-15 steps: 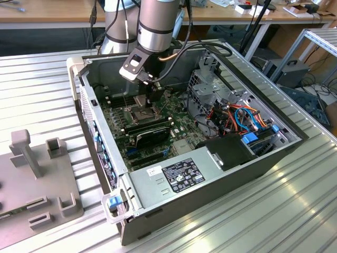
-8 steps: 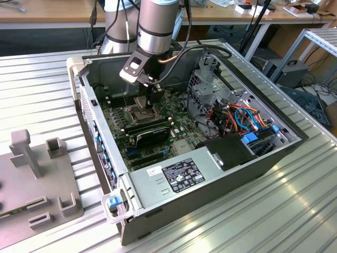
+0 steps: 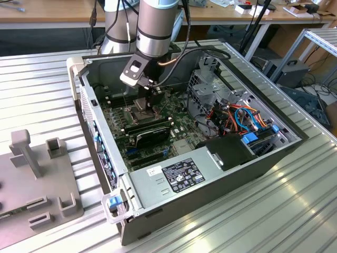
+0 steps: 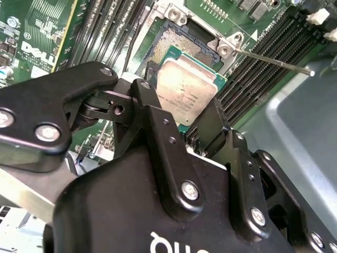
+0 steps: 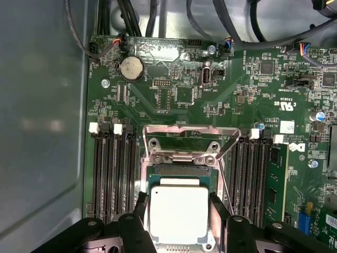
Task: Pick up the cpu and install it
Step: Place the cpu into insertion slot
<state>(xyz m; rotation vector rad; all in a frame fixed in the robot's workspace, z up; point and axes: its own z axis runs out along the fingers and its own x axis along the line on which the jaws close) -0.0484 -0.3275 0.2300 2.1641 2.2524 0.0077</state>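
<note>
First wrist view: gripper (image 5: pixel 180 204) clamped on two opposite edges of the cpu (image 5: pixel 179 217), held just over the socket (image 4: pixel 181 45). The socket's pins are partly uncovered, so pickup looks done and seating not yet. Load frame (image 5: pixel 192 138) is hinged up off the socket. Memory slots (image 5: pixel 110 174) flank the socket closely, so finger room is tight.

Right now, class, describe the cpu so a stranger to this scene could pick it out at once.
Look inside the open computer case at the green motherboard. Over its metal-framed socket, held by the black gripper, is the cpu. It alone is a small flat square with a dull silver top, unlike the long black memory slots beside it.
</note>
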